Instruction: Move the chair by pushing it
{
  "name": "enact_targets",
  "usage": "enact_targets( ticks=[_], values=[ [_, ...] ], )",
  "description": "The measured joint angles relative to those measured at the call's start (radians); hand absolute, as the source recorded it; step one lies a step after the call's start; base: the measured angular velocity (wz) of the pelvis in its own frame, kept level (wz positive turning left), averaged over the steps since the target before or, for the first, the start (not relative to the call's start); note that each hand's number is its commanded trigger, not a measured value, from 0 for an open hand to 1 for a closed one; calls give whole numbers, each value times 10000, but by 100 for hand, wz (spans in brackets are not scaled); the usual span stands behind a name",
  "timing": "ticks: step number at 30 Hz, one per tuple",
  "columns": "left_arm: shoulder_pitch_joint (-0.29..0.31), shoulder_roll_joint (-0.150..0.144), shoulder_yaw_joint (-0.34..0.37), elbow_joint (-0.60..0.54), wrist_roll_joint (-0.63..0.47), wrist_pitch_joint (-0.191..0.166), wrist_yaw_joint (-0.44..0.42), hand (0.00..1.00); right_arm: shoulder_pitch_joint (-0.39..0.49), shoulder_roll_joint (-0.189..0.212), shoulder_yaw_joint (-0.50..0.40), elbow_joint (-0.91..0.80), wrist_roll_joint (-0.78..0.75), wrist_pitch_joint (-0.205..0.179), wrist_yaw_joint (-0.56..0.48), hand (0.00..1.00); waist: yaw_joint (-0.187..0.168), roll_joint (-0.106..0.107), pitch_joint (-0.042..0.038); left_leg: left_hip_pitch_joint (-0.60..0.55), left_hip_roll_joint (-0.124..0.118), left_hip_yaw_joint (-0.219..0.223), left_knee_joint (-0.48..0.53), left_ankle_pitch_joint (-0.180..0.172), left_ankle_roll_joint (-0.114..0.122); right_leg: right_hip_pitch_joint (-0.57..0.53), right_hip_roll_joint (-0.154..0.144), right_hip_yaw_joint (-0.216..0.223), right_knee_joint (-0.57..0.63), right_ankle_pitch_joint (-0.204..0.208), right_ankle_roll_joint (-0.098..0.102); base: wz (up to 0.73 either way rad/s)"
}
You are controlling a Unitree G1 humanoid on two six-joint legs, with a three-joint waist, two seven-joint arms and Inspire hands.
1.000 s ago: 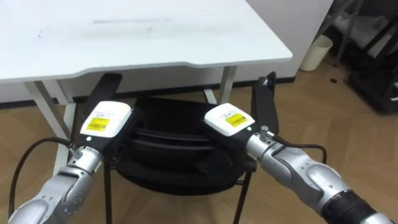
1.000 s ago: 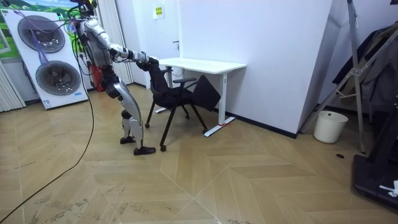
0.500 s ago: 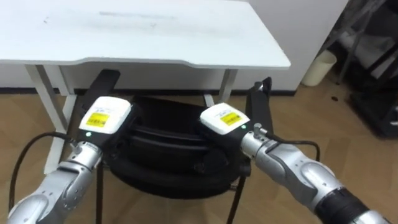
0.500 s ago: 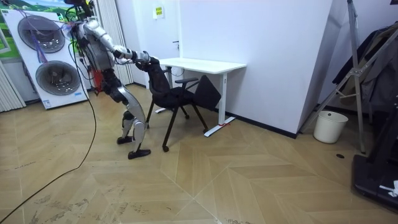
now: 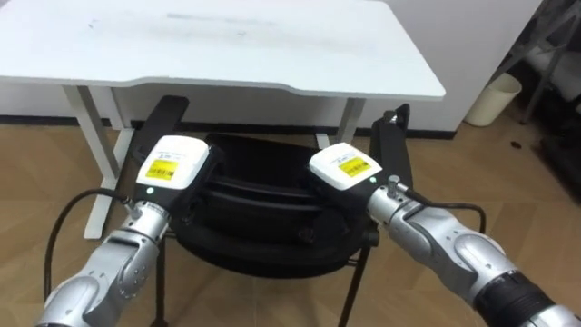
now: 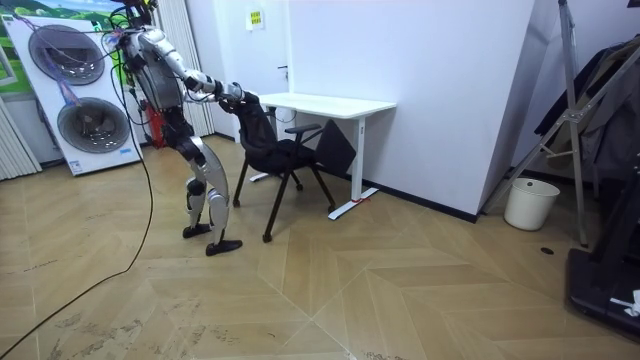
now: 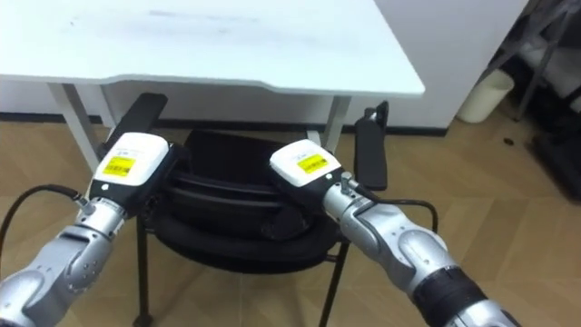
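Evidently the robot stood on the pale herringbone wood floor (image 6: 350, 290) in the left part of the room view, about upright with both arms stretched to the black mesh-backed chair with flat armrests (image 5: 263, 213). That chair sat at the lower centre of the eye views, its seat reaching under the near edge of the white rectangular bench on white legs (image 5: 227, 45), which spanned the top of the frame. The left hand (image 5: 171, 165) lay against the top of the chair's backrest at centre left, and the right hand (image 5: 343, 169) lay against the same rail at centre right, the two apart with the backrest's middle bare between them. Only the backs of both hands faced the camera, and whether either one gripped the rail or merely pressed on it could not be told. The chair's two armrests stood out beside the hands, one at each side. A cream cylindrical waste bin (image 5: 495, 98) stood on the floor at the upper right, well apart from the chair. Two stacked white washing machines (image 6: 75, 90) filled the room view's upper left, behind the robot.
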Motion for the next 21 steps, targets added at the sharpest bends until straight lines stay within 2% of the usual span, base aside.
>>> enact_targets(
  ticks=[2,4,10,14,21],
  values=[
    [-4,-92,-45,-83,2,73,18,100,-9,-92,0,-64,-66,-22,-69,100,-27,-6,-48,49,-160,11,-552,319,61,-24,-73,-11,-403,323,87,0],
    [-4,-106,-67,-137,32,135,13,100,-10,-101,0,-62,-78,-9,-98,100,-18,-16,-58,115,-204,15,-769,464,135,41,-101,-15,-642,495,82,0],
    [-4,-112,-92,-229,60,230,-63,100,-25,-98,-1,-54,-78,23,-92,100,69,36,-87,275,-206,-21,-989,489,188,288,-75,-33,-1030,658,62,2],
    [-2,-117,-79,-467,61,395,-277,100,-35,-102,-81,-122,-145,37,-82,100,175,31,-90,325,-212,-7,-1127,507,219,281,-83,-34,-1047,653,74,0],
    [-17,-251,74,-584,247,437,-434,100,-52,-93,-193,-152,-202,56,-49,100,359,42,-88,363,-207,31,-1159,483,256,303,-85,-47,-1033,647,83,-1]
  ],
)
